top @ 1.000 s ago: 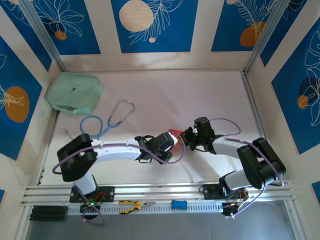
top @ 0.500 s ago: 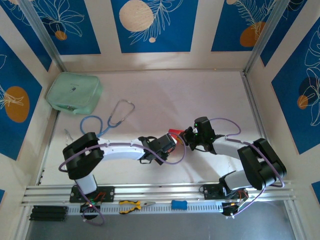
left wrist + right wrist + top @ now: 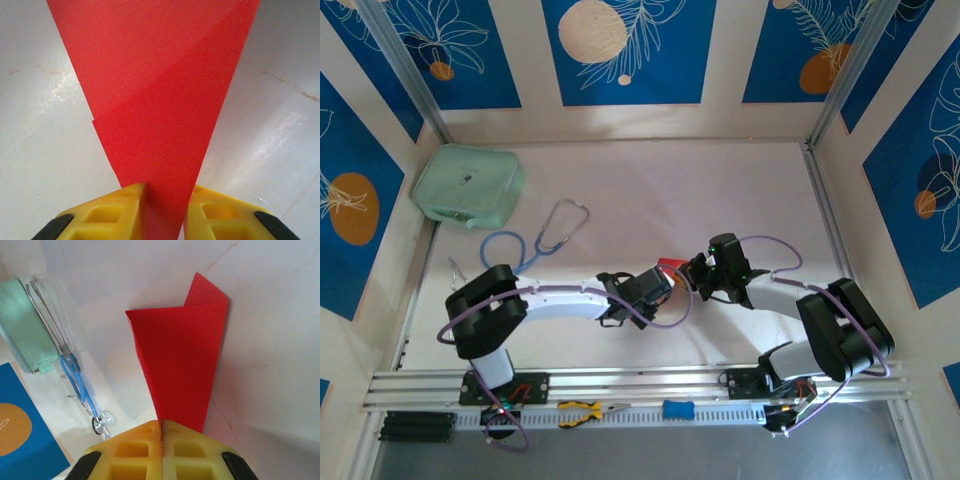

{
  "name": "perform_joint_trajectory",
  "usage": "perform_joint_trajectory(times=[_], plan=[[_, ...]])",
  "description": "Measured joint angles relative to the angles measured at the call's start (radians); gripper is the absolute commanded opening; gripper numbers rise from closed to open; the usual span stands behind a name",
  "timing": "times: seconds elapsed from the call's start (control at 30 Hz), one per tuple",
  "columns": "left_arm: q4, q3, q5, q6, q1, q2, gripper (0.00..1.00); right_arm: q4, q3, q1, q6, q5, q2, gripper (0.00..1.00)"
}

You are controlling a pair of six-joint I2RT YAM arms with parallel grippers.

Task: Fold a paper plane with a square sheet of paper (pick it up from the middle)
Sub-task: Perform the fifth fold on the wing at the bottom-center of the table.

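The square sheet of paper (image 3: 670, 265) is bright red and folded into a tapering, pointed shape like a paper plane. It hangs between my two grippers just above the table's near middle. My left gripper (image 3: 661, 282) has its yellow fingers (image 3: 131, 207) a little apart. The narrow end of the paper (image 3: 160, 130) lies in the gap, not gripped. My right gripper (image 3: 696, 274) is shut, and its fingers (image 3: 145, 440) meet on one corner of the paper (image 3: 182, 360). A folded flap stands up at the far end.
A mint-green pouch (image 3: 470, 187) lies at the back left, with a blue stethoscope (image 3: 545, 235) beside it; both show in the right wrist view as pouch (image 3: 22, 325) and stethoscope (image 3: 75, 380). Yellow pliers (image 3: 585, 409) and a blue tool (image 3: 678, 409) lie on the front rail.
My left gripper's jaws have narrowed around the red paper, and the left arm's elbow has shifted slightly right. The right arm has kept its grip and not moved.
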Motion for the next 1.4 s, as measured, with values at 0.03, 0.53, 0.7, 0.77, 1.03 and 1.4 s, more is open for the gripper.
perform_joint_trajectory(times=[0.03, 0.53, 0.7, 0.77, 1.03, 1.4], plan=[[0.000, 0.000, 0.000, -0.001, 0.000, 0.000, 0.22, 0.000, 0.000, 0.000, 0.000, 0.000, 0.000, 0.00], [0.000, 0.000, 0.000, -0.001, -0.001, 0.000, 0.26, -0.007, -0.011, 0.000, 0.000, 0.000, 0.000, 0.00], [0.000, 0.000, 0.000, -0.001, -0.001, 0.000, 0.26, -0.010, -0.012, 0.000, 0.000, 0.000, 0.000, 0.00], [0.001, 0.000, 0.000, -0.001, -0.001, 0.000, 0.25, -0.010, -0.012, 0.000, 0.000, 0.000, 0.000, 0.00], [0.001, 0.000, 0.000, -0.001, -0.001, 0.000, 0.25, -0.011, -0.012, -0.001, 0.000, 0.000, 0.000, 0.00], [0.002, 0.000, 0.000, -0.006, -0.001, 0.004, 0.17, -0.010, -0.013, -0.002, 0.000, 0.000, 0.000, 0.00]])
